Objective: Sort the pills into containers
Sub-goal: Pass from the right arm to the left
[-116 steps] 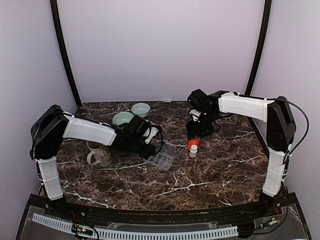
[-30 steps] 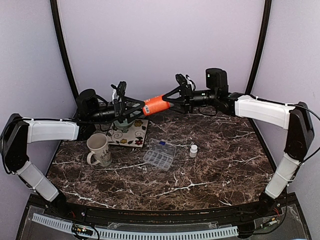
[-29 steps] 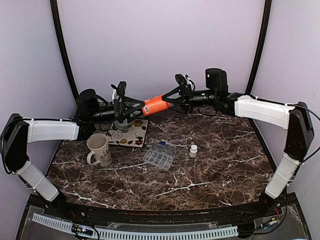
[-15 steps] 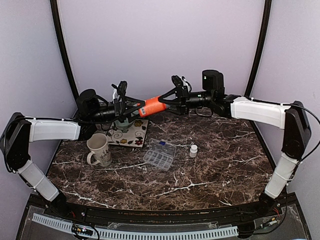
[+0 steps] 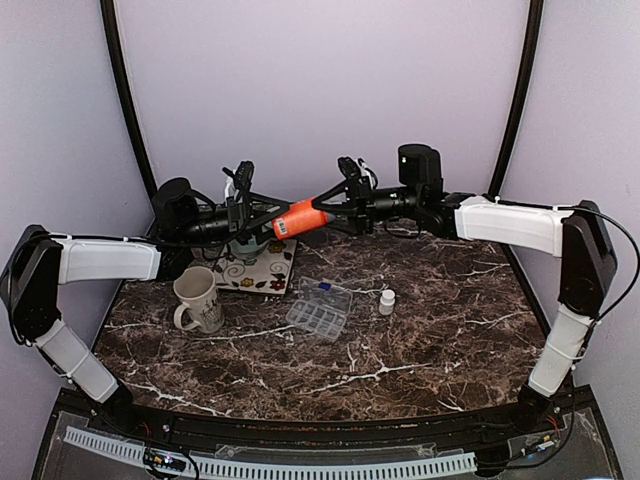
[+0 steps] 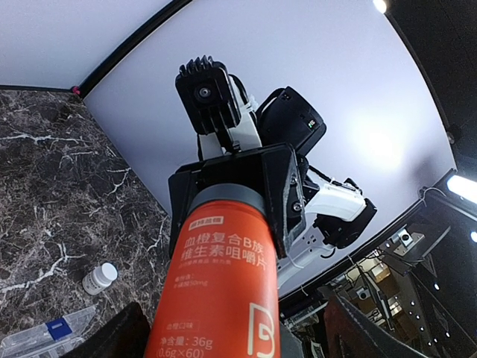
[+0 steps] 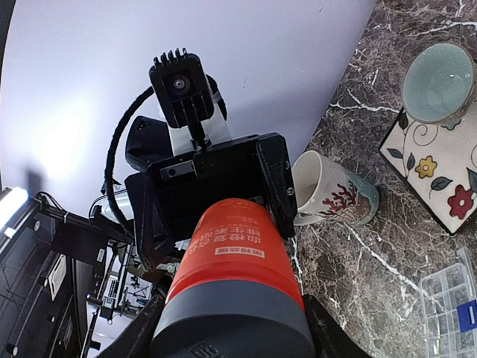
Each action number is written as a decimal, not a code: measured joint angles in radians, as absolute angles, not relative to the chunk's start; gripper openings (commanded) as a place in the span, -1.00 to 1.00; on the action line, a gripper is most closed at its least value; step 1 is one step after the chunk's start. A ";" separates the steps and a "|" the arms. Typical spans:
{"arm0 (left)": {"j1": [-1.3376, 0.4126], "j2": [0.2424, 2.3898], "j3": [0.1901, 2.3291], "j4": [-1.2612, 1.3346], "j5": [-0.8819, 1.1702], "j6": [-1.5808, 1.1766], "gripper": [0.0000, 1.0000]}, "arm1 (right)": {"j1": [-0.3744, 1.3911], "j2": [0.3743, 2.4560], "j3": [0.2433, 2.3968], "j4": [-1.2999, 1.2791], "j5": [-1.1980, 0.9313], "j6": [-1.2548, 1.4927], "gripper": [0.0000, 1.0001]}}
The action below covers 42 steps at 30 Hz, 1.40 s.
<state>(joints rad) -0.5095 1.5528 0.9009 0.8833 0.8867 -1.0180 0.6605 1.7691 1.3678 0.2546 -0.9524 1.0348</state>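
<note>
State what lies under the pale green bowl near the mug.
A white square tile painted with flowers and leaves lies under the bowl. The part of the tile beneath the bowl's foot is covered.

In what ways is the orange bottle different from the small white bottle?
Colour: the orange bottle is bright orange with printed text; the small white bottle is white. Size: the orange bottle is clearly larger. Pose: the orange bottle is held nearly level in the air between the left gripper and right gripper; the small white bottle stands upright on the table, untouched. Both are round bottles.
</note>
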 measured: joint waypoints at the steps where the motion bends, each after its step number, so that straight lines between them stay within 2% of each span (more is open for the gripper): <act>1: -0.509 1.553 0.901 0.883 0.889 -1.018 0.68 | 0.661 1.769 1.369 0.255 -0.952 1.035 -0.67; 11: -0.508 1.553 0.900 0.881 0.898 -1.014 0.67 | 0.661 1.789 1.387 0.285 -0.959 1.058 -0.68; 27: -0.509 1.556 0.900 0.868 0.900 -1.003 0.42 | 0.661 1.816 1.415 0.292 -0.970 1.068 -0.72; 34: -0.509 1.565 0.900 0.857 0.899 -0.988 0.24 | 0.661 1.822 1.417 0.292 -0.970 1.073 -0.73; 42: -0.509 1.574 0.904 0.861 0.900 -0.981 -0.15 | 0.661 1.822 1.419 0.284 -0.973 1.063 -0.71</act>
